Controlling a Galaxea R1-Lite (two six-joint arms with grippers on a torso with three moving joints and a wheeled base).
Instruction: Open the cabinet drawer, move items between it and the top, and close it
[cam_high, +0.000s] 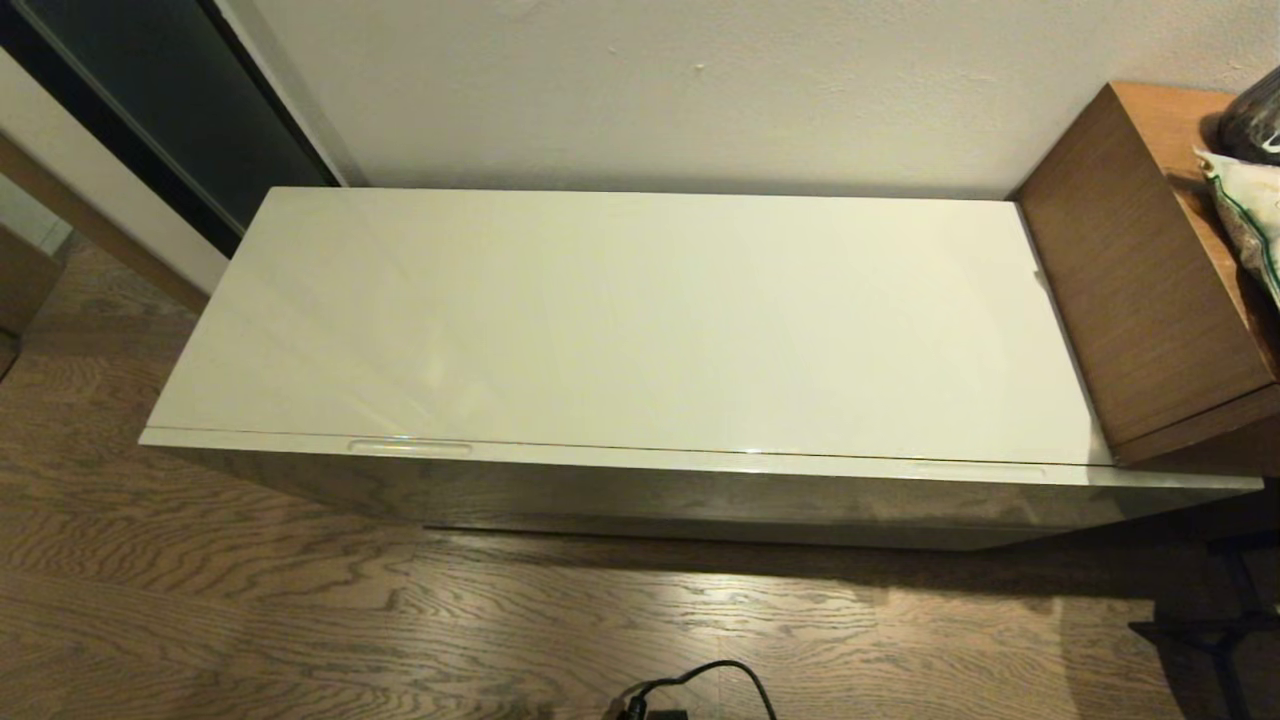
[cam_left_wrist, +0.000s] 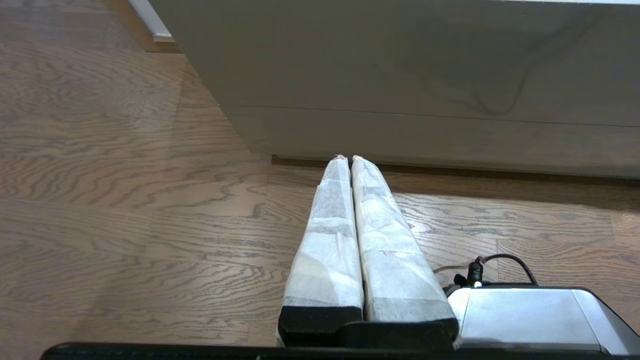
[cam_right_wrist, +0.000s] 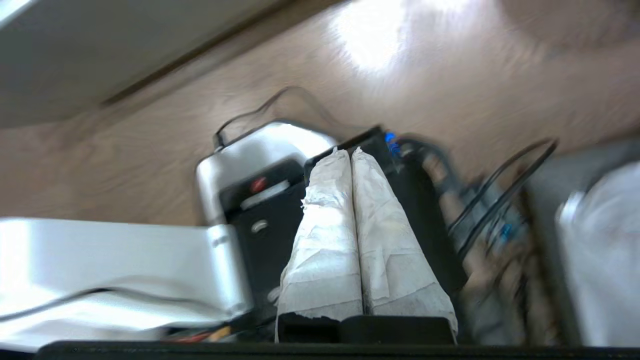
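Drawer shut, top bare, both grippers empty: looks like either the very start or the very end.

Left to right: left gripper (cam_left_wrist: 350, 159) parked low over the wood floor (cam_high: 250, 600) in front of the cabinet, wrapped fingers pressed together, holding nothing. The cabinet drawer (cam_high: 640, 462) sits flush under the top (cam_high: 640, 320), handle recess (cam_high: 410, 447) untouched. No slippers or packet visible anywhere. Right gripper (cam_right_wrist: 348, 150) also pinched closed and empty, down over the robot's base (cam_right_wrist: 250, 160). Brown desk (cam_high: 1130, 280) at far right.

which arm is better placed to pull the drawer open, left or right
Left, probably. The left gripper hangs shut, facing the cabinet front near the drawer; the right gripper points at the robot's own base.
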